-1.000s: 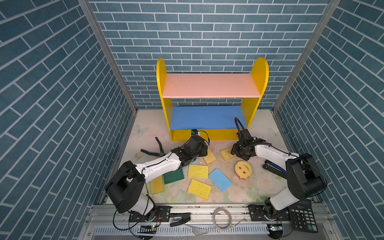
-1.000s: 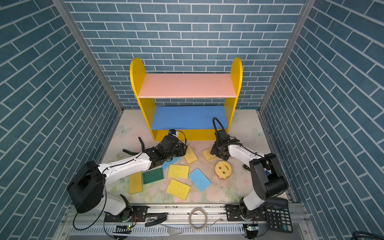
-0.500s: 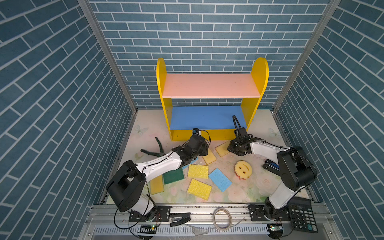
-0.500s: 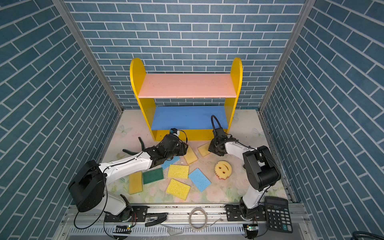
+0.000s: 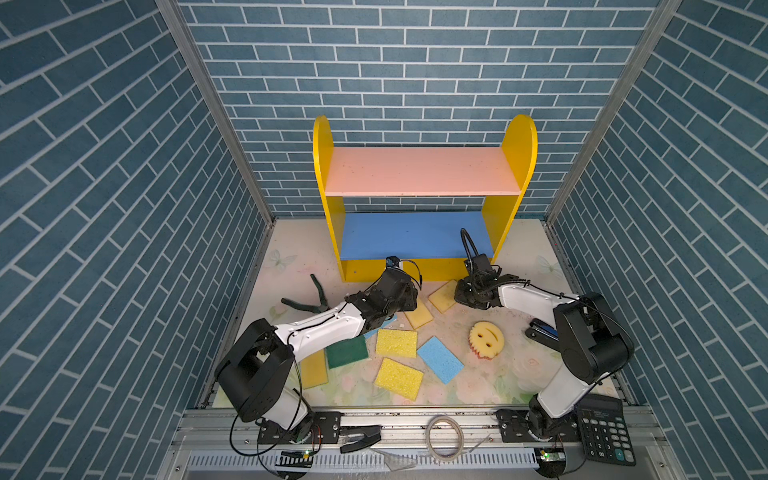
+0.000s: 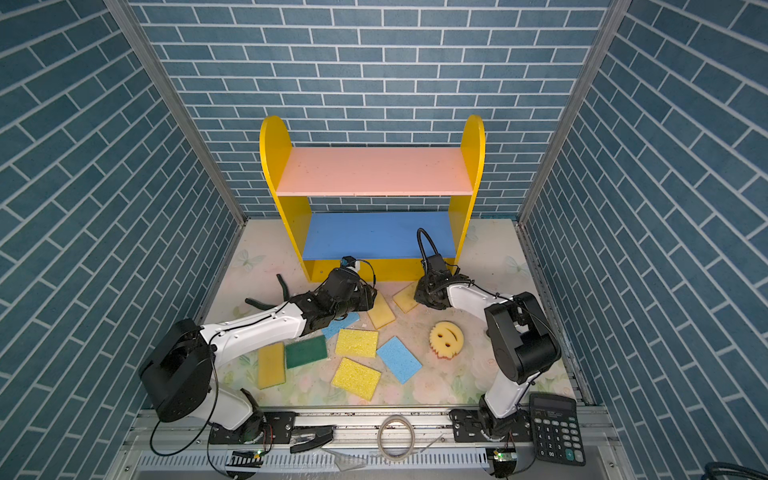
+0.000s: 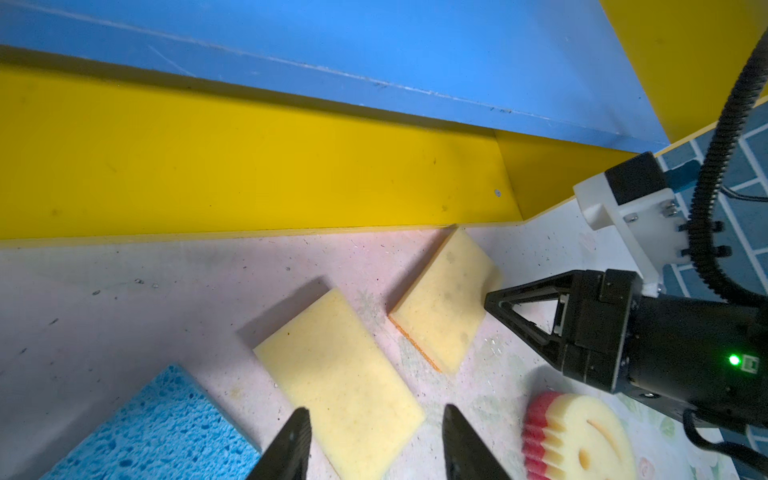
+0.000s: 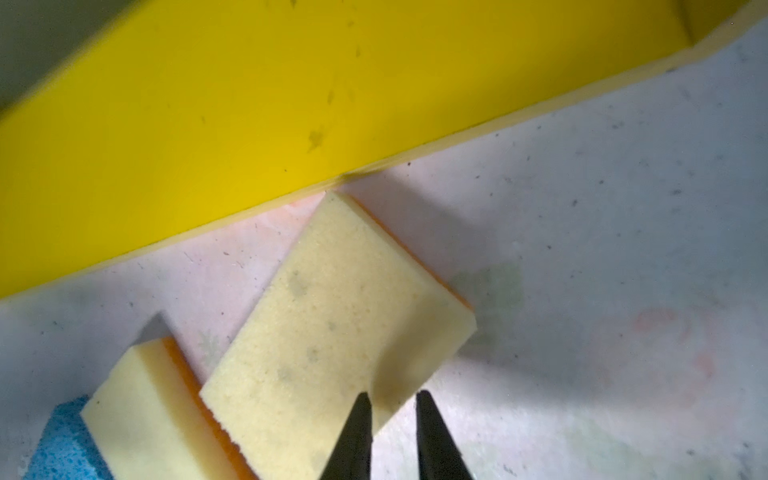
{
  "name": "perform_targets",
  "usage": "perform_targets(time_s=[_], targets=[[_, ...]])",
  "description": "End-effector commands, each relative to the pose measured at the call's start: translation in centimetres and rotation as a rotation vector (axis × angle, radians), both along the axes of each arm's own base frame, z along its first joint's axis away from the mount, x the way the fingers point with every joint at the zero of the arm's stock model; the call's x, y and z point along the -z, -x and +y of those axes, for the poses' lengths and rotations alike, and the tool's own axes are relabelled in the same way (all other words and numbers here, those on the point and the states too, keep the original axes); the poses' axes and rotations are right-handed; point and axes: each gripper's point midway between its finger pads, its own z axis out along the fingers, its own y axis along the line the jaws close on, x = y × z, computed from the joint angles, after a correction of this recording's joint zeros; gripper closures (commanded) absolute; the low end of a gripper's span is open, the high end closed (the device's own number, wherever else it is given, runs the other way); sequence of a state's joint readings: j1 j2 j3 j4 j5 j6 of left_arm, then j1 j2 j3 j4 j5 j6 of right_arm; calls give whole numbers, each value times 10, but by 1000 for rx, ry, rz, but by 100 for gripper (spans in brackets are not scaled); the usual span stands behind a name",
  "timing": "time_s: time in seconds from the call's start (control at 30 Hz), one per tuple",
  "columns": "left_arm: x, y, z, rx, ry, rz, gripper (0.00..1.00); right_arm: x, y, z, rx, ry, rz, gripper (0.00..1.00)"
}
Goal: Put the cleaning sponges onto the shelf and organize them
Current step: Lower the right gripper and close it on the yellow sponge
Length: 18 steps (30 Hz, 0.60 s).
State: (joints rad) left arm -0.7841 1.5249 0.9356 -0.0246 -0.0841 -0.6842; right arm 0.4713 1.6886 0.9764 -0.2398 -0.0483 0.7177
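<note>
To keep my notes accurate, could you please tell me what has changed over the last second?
The right gripper slid left toward the yellow wooden shelf, nudging the tan rectangular foam sponge along, and its jaws narrowed at that sponge's edge. The left gripper, jaws open, and the other sponges stayed put.

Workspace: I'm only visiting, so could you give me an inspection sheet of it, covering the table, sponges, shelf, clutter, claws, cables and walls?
Surface: floral table, speckled with dust.
Job's things: nine sponges lie on the table, smiley sponge included; shelf bare.
Clutter: pliers, calculator, wire coil.
Grippers: left gripper open astride a tan sponge; right gripper part-open at the edge of the tan sponge nearest the shelf.
Cables: black hose loops above the right wrist.
Surroundings: blue brick walls.
</note>
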Motion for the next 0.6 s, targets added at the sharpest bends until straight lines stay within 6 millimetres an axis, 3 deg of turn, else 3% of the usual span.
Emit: perform_targets(time_s=[0.0,0.13,0.23,0.4,0.57], targets=[[-5,-3,-5,4,6,-12,48,-15,-1,1,-4,-5,-35,70],[-7,-2,-7,12,12,-8,48,-12,-7,8,20,-40,-21,58],[-6,2,-7,18,22,-11,47,-2,-11,9,51,-48,-3,55],[3,8,-6,28,13,14,47,7,-16,17,53,-77,12,82],[1,8,-9,47,3,6,47,6,-14,18,48,-76,13,100]])
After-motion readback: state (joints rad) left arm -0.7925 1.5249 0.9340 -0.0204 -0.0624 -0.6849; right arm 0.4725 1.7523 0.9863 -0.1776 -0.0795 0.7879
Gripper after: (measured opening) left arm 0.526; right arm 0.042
